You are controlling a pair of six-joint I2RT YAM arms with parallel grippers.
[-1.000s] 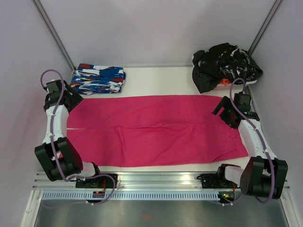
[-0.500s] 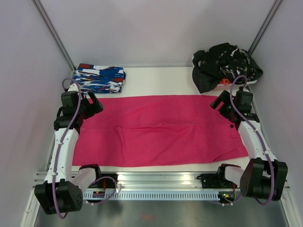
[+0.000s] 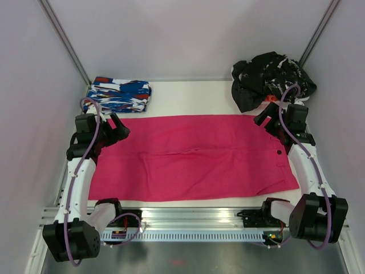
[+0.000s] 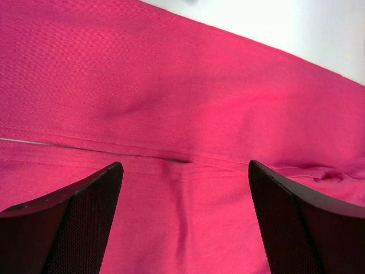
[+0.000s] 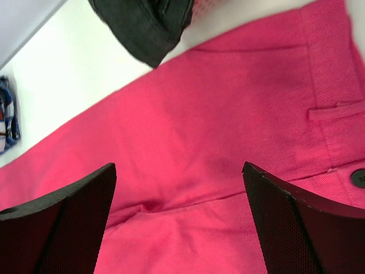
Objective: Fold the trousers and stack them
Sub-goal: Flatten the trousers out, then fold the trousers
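The magenta-pink trousers (image 3: 194, 157) lie flat and spread across the table, legs pointing left, waist at the right. My left gripper (image 3: 117, 130) hovers open over the far left end of the trousers; in its wrist view (image 4: 182, 211) the pink cloth and a seam fill the gap between the fingers. My right gripper (image 3: 267, 117) hovers open over the far right corner by the waist; its wrist view (image 5: 179, 211) shows pink cloth with a pocket flap and a dark button (image 5: 358, 178). Neither gripper holds anything.
A folded blue, white and red patterned garment (image 3: 118, 95) lies at the back left. A heap of black clothes with white flecks (image 3: 269, 78) sits at the back right, just beyond the right gripper. White walls enclose the table; a metal rail (image 3: 188, 220) runs along the front.
Both arms have moved above the trousers. The left gripper moved right from the table's left edge; the right gripper moved back toward the waist corner. The trousers have not moved.
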